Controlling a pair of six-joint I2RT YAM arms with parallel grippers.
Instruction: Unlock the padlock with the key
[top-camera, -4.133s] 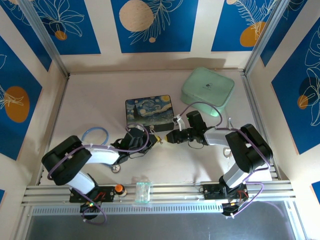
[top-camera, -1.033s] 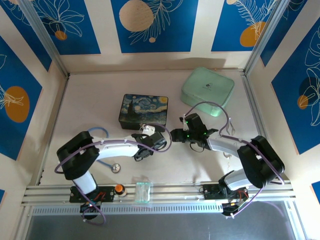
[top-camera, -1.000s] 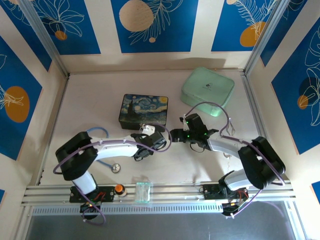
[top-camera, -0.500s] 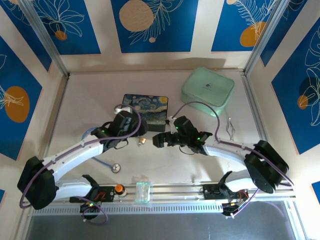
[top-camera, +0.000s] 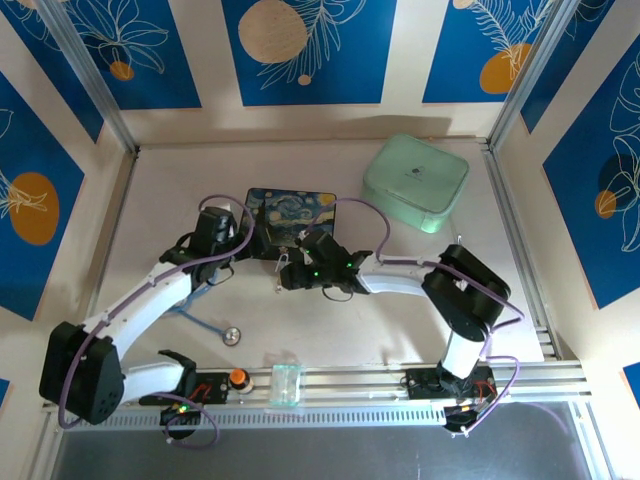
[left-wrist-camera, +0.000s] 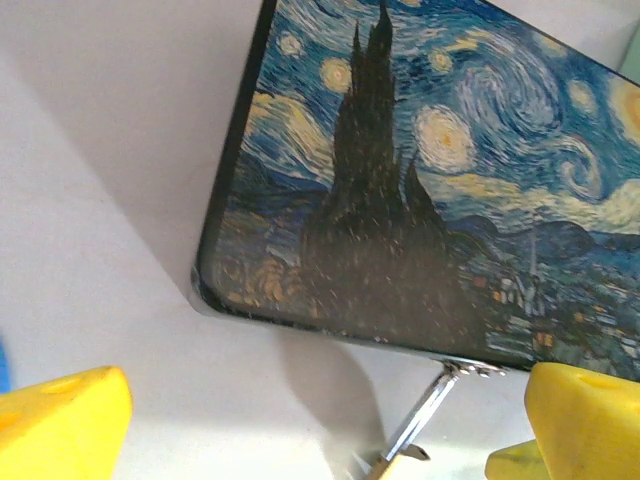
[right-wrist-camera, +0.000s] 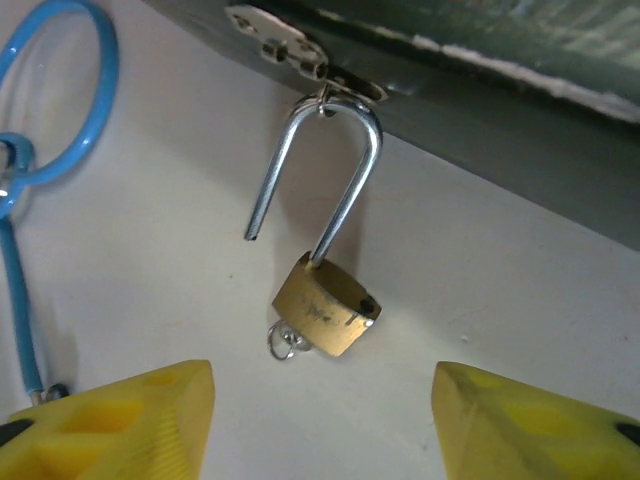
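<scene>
right gripper (right-wrist-camera: 320, 388): fingers spread, empty. padlock (right-wrist-camera: 325, 305) lies just ahead, between them, one shackle leg out of the body, hooked to the tin (right-wrist-camera: 540, 120) clasp (right-wrist-camera: 270, 35). key blade indiscernible; a small ring (right-wrist-camera: 285, 342) adjoins the body. left gripper (left-wrist-camera: 320, 425): spread, shackle cropped between its fingers.

readable text: none | padlock (right-wrist-camera: 322, 305): faint stamped marks on the brass face, too blurred to read | mint-green case (top-camera: 415, 182): small dark mark on the lid, too small to read | dark blue painted tin (left-wrist-camera: 420, 190): swirling night-sky picture on the lid, nothing legible
</scene>
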